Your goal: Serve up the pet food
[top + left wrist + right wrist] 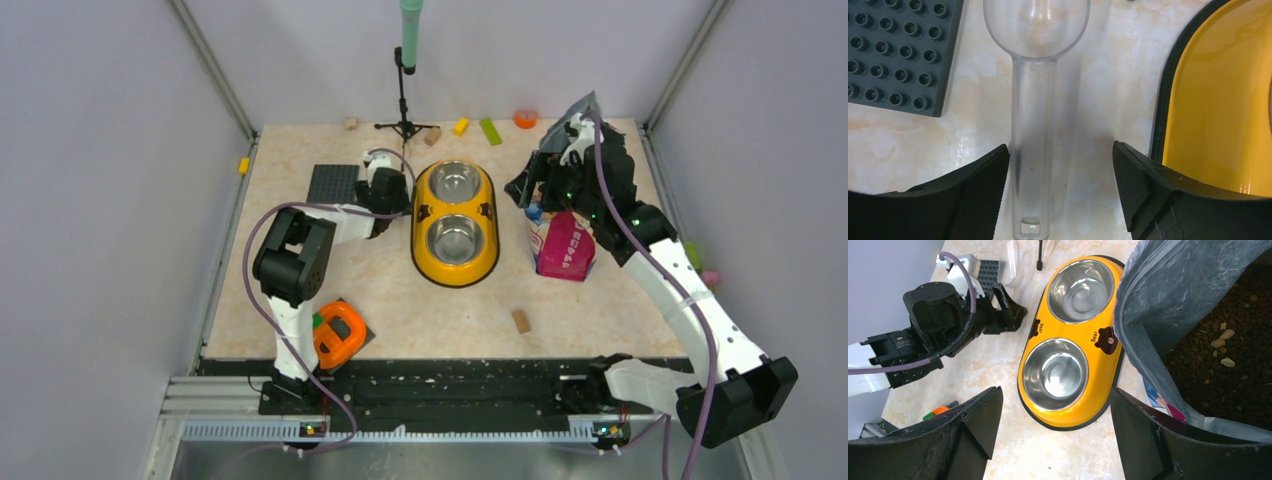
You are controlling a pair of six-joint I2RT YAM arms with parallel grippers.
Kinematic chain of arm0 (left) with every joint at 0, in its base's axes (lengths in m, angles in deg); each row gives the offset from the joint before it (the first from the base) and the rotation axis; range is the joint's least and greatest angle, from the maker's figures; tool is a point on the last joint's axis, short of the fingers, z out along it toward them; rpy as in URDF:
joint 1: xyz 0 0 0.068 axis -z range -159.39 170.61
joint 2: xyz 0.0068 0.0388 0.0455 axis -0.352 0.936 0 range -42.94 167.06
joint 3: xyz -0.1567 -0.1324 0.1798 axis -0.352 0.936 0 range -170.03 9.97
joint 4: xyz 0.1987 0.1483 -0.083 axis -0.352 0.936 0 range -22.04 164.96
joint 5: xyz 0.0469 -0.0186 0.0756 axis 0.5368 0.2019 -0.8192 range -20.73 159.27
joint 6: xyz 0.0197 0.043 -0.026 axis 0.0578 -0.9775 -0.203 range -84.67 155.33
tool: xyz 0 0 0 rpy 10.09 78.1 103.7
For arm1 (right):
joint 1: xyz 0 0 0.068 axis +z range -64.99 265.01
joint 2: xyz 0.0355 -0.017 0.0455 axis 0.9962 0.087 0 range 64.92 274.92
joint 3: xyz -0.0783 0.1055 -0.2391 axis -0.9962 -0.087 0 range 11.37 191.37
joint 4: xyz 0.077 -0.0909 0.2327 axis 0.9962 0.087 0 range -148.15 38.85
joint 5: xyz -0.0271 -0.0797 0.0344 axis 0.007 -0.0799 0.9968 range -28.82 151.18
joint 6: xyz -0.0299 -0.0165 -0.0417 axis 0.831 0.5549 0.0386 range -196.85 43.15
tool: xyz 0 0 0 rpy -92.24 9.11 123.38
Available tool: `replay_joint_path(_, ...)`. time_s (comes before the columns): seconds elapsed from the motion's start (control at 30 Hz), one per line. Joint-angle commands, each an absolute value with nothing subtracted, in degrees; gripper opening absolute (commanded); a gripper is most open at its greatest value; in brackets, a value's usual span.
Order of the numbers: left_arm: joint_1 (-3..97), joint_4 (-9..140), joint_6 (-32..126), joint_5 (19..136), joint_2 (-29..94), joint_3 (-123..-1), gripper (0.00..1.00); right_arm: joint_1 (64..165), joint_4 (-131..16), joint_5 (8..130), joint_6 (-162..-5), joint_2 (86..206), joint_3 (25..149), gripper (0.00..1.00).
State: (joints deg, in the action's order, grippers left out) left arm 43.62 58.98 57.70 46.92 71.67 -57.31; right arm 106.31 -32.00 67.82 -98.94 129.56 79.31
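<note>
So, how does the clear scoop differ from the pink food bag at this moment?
The scoop is clear plastic and looks empty; the bag is pink outside and holds dark kibble. The scoop lies flat left of the yellow feeder; the bag is right of it. The open left gripper straddles the scoop's handle; the open right gripper is beside the bag's mouth. Shared: neither is gripped yet.

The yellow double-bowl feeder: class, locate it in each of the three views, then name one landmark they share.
Top external: feeder in the middle of the picture.
Left wrist: only its yellow side, along the right edge.
Right wrist: centre, both steel bowls showing.
Shared landmark: the grey studded baseplate, left of the feeder.
</note>
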Motion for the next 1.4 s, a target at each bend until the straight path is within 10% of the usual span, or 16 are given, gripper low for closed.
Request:
replay_joint_path(0.0, 43.23, 62.42, 57.99, 47.37, 72.68, -59.37, 0.76, 106.02, -34.35, 67.56, -98.78, 129.06, 80.80, 0.79)
replay_joint_path(1.37, 38.97, 72.97, 54.35, 55.76, 77.94, -68.49, 0.47, 106.04, -35.35, 70.26, -100.30, 130.76, 82.09, 0.79)
